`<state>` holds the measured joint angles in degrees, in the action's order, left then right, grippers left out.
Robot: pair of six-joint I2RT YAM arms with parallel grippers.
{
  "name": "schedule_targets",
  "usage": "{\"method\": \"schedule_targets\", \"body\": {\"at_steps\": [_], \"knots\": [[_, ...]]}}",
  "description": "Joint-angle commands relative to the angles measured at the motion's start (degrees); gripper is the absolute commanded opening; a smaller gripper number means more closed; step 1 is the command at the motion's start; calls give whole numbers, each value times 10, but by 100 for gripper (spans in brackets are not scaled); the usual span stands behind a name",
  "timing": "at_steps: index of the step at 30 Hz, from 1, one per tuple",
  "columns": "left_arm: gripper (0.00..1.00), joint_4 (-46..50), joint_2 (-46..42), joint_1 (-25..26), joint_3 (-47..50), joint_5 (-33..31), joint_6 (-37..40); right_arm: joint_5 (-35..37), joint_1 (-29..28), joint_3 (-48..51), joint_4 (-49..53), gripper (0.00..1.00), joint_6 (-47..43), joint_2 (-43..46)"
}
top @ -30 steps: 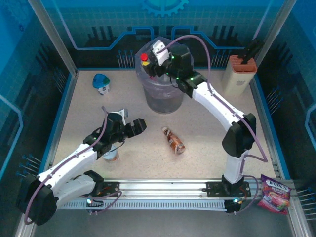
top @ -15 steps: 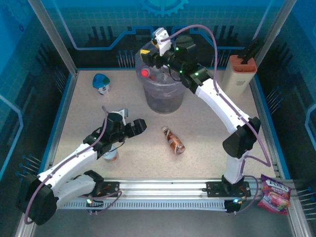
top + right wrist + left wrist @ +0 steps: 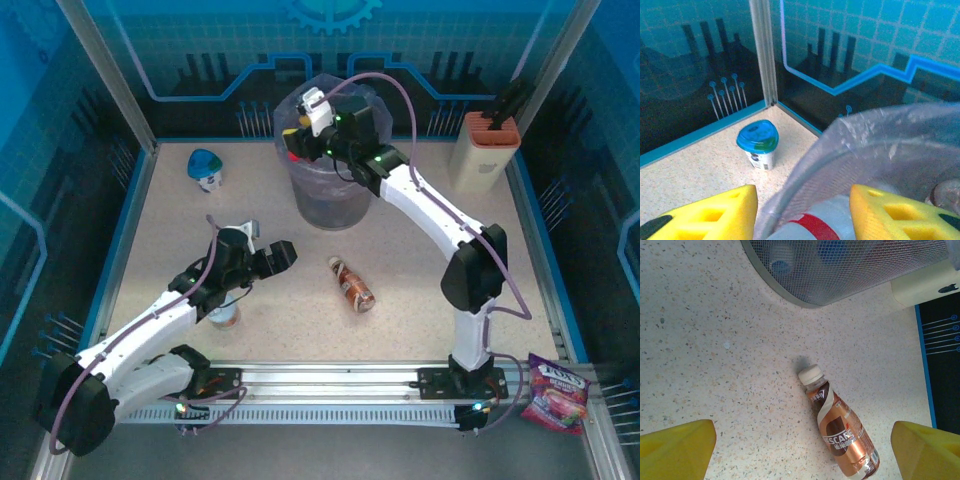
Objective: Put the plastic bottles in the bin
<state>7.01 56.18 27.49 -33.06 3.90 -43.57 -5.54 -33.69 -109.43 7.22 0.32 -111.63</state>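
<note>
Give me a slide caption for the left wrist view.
Open left gripper looks down on a copper-brown bottle lying on the speckled table, mesh bin beyond.

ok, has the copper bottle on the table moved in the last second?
No. The copper bottle lies in the same spot, just near-right of the bin, cap toward it.

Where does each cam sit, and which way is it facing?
Top external: above and behind the bases, looking down on the table; both arms show, left gripper low, right gripper over the bin.
Left wrist: looks down at the lying copper-brown bottle; own yellow fingertips at the bottom corners.
Right wrist: at the bin's rim, facing the far-left corner and the blue-topped cup; own fingers low in frame.
Shared: top and left wrist both show bottle and bin.
</note>
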Motion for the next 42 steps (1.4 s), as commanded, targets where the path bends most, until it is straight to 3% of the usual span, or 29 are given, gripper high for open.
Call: {"method": "schedule_targets", "body": {"at_steps": [1,7,11,18,25,32,38,42], "knots": [[91,-12,-7,-4,12,9,2,11,13,-2,-1,52,15,-16],[91,-16,-3,-4,11,9,1,-10,13,-5,-4,54,18,22],[91,-19,4,-4,10,11,1,-17,17,16,-34,61,20,84],[91,-35,22,-4,11,18,0,5,91,32,-54,65,63,126],[91,-40,31,-5,9,23,-2,-38,182,-21,-70,59,169,47],[92,-30,28,-4,4,22,-1,-37,190,-133,-11,56,174,-51],[92,-21,23,-4,3,19,4,19,190,-52,-3,55,136,-21],[92,-27,29,-5,1,23,4,7,194,31,-28,54,139,26]]}}
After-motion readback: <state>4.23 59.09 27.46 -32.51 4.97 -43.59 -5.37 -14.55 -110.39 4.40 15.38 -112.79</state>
